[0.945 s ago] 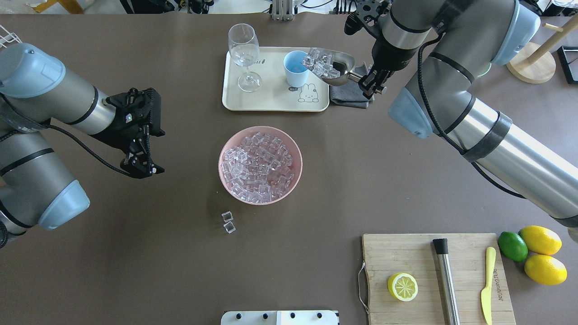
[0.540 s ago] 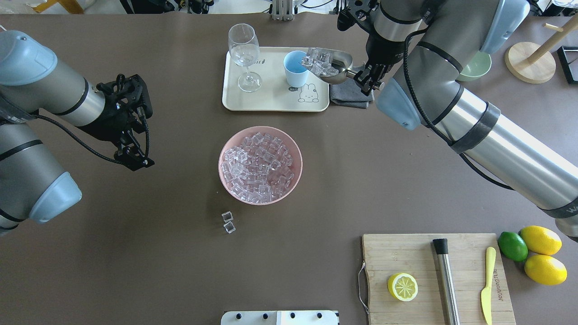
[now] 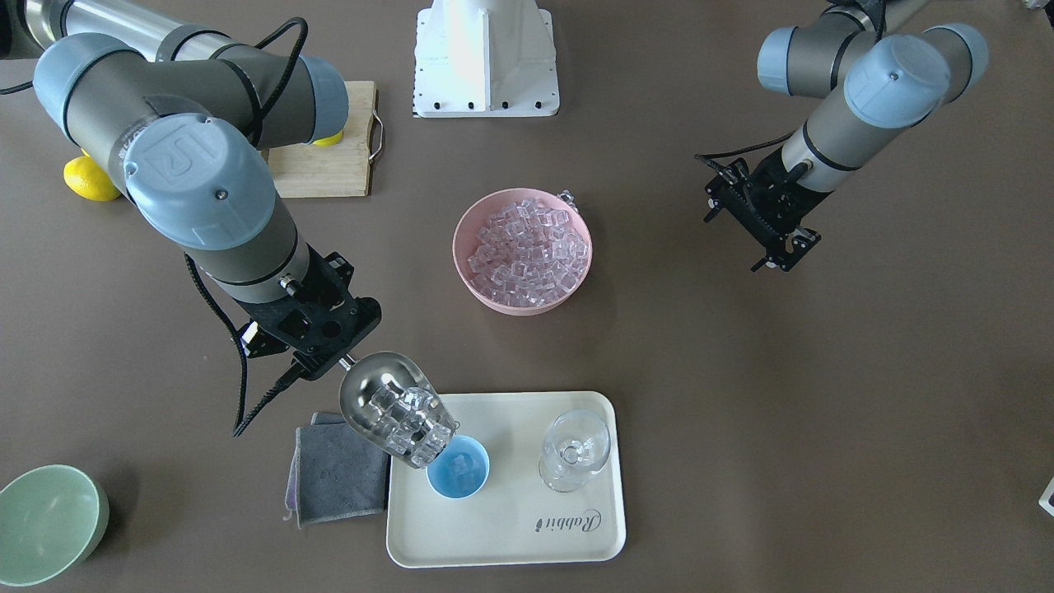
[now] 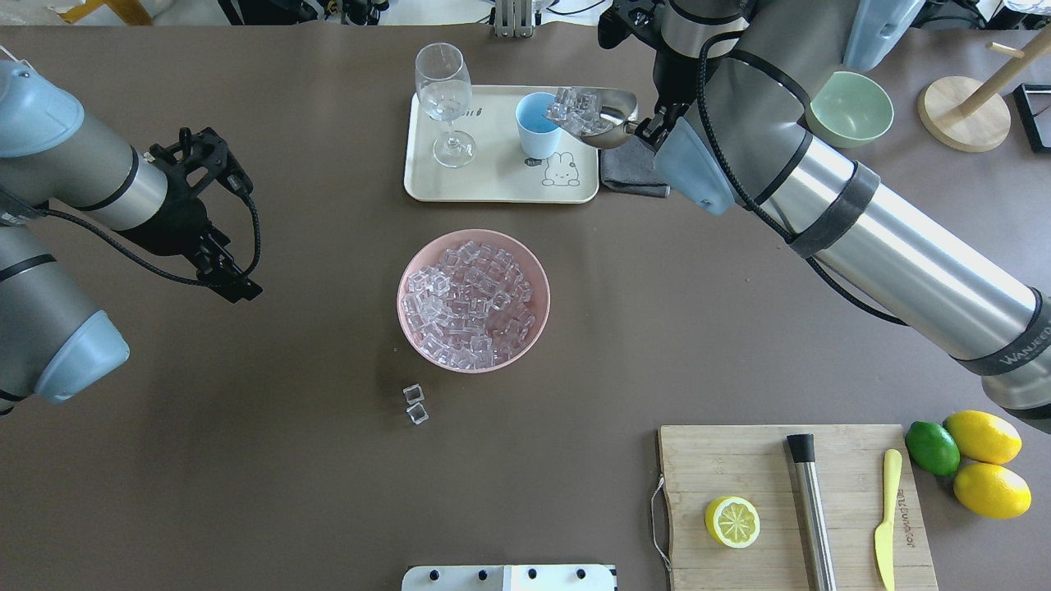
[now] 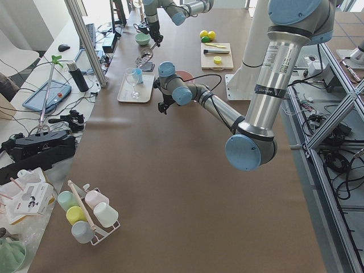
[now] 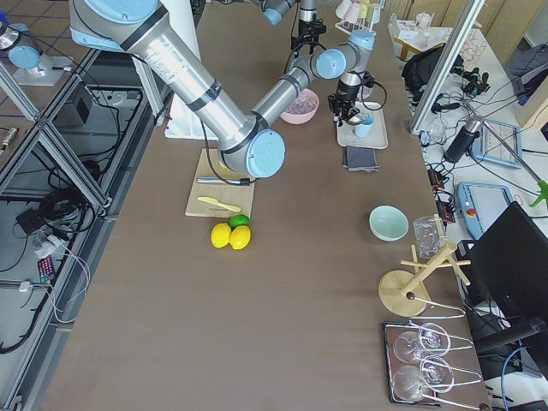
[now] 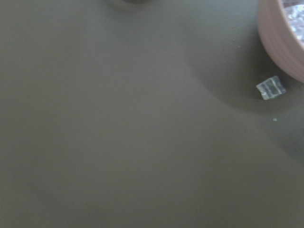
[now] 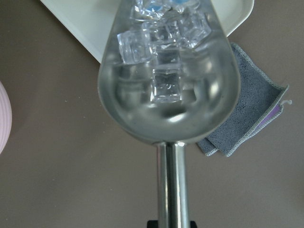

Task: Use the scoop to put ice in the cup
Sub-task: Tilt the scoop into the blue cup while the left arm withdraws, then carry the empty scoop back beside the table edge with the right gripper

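Scoop (image 4: 606, 116) edged farther over cup (image 4: 534, 131), ice (image 4: 575, 111) crowding its lip

One camera hangs high behind the robot and looks down on the whole desk (image 4: 246, 492). Another sits across the desk, faces the robot and looks steeply down. Both show the pink bowl (image 3: 520, 305) and the tray (image 4: 493, 185). Two far cameras stand at the desk's ends and look along it. The left wrist camera is very near the desk and sees the bowl's edge. The right wrist camera looks closely along the scoop (image 8: 166, 118), with the tray and a grey cloth (image 8: 247, 114) below.
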